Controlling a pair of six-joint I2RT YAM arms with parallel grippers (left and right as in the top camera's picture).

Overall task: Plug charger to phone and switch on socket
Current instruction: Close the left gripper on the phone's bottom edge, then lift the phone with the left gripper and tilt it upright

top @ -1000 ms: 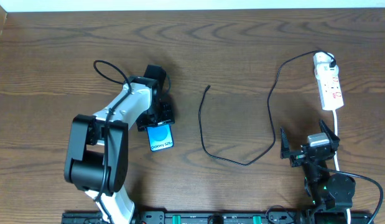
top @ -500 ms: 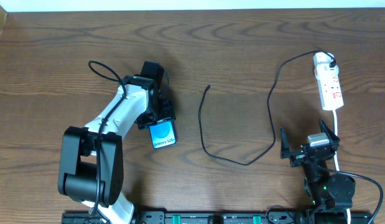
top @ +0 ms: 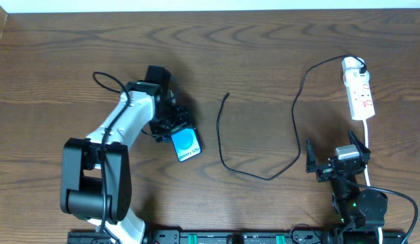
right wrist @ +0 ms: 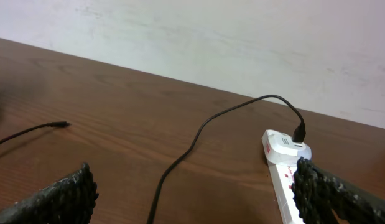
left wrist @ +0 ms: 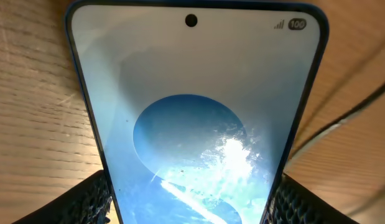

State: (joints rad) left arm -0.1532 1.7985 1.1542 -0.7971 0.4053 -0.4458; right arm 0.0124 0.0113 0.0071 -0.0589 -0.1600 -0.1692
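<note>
The phone (top: 186,144), light blue with a darker blue circle, sits at centre-left, skewed toward the lower right. My left gripper (top: 172,126) is shut on its near end. In the left wrist view the phone (left wrist: 192,93) fills the frame, with a black finger (left wrist: 86,202) against each long edge. The charger (top: 223,152) lies loose on the wood, its tip (top: 227,94) free and right of the phone, and its plug (top: 362,68) in the socket (top: 359,91). My right gripper (top: 336,159) stands open below the socket, holding nothing. The right wrist view shows the charger (right wrist: 198,134) and the socket (right wrist: 282,149).
The socket's white cord (top: 368,146) runs down past my right gripper to the front edge. The table (top: 264,47) is dark brown wood. A black rail (top: 230,237) lines the front edge. The left arm (top: 121,129) stretches from the front left.
My left gripper has swung the phone to the right and turned it, so its far end now points lower right, closer to the charger. The right arm has not moved.
</note>
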